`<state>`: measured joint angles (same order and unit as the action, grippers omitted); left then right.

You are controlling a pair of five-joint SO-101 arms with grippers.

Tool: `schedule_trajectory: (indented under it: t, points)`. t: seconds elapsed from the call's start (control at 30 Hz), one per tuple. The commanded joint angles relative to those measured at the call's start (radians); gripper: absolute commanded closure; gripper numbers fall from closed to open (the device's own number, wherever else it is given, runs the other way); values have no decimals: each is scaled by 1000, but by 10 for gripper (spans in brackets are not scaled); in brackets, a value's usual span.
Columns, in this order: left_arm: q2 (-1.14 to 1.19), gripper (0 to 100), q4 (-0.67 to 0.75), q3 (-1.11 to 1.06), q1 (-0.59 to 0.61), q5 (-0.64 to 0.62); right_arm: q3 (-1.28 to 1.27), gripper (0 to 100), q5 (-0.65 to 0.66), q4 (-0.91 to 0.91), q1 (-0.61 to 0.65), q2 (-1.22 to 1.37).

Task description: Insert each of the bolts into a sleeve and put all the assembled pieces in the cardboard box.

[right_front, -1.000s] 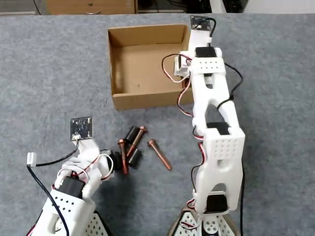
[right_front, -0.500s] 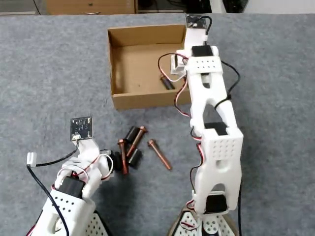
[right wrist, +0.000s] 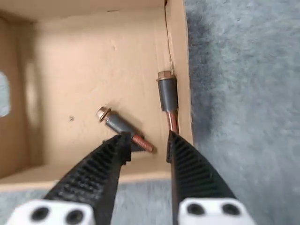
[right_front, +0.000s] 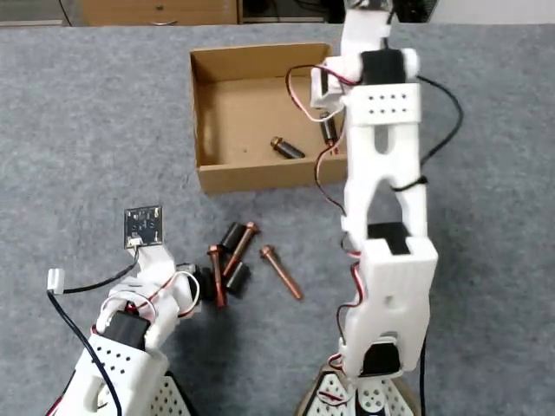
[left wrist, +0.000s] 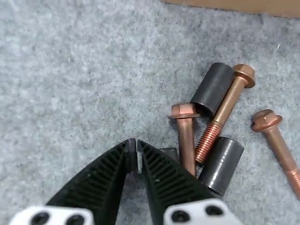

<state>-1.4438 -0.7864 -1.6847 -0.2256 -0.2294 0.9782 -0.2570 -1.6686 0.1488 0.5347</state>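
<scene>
Inside the cardboard box (right_front: pixel 260 178), a sleeved bolt (right_front: pixel 287 148) lies diagonally, head leftward.

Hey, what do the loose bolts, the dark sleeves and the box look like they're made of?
The bolts: metal with a copper-coloured, slightly shiny finish; cut threads and flanged hex heads show. The sleeves: smooth, dark grey, matte tubes, possibly blackened metal or plastic; the look leaves it open. The cardboard box: plain brown cardboard, matte, with raw cut edges.

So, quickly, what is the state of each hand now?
Left hand: closed, holding nothing.
Right hand: open, holding nothing.
</scene>
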Motion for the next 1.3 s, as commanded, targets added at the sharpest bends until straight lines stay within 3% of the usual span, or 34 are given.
schedule_trajectory:
  t: [0.0, 0.13, 0.47, 0.77, 1.03, 1.17, 1.27]
  points:
    - [-8, 981, 15, -5, 9, 3, 114, 875, -9, -121, 19, -117]
    - [-8, 981, 17, -2, 14, 3, 18, 875, -9, -120, 21, -254]
    - [-8, 981, 6, 26, 61, 2, -700, 875, -15, -98, 275, -843]
    - [-8, 981, -149, 75, 210, 6, -1303, 875, -17, 147, 338, -1132]
    - [-8, 981, -175, 71, 325, 3, -1616, 875, -281, 365, 366, -1273]
    - [-8, 981, -176, 68, 416, 2, -1664, 875, -327, 459, 414, -1282]
    - [-8, 981, -176, 61, 499, 2, -1724, 875, -450, 635, 415, -1282]
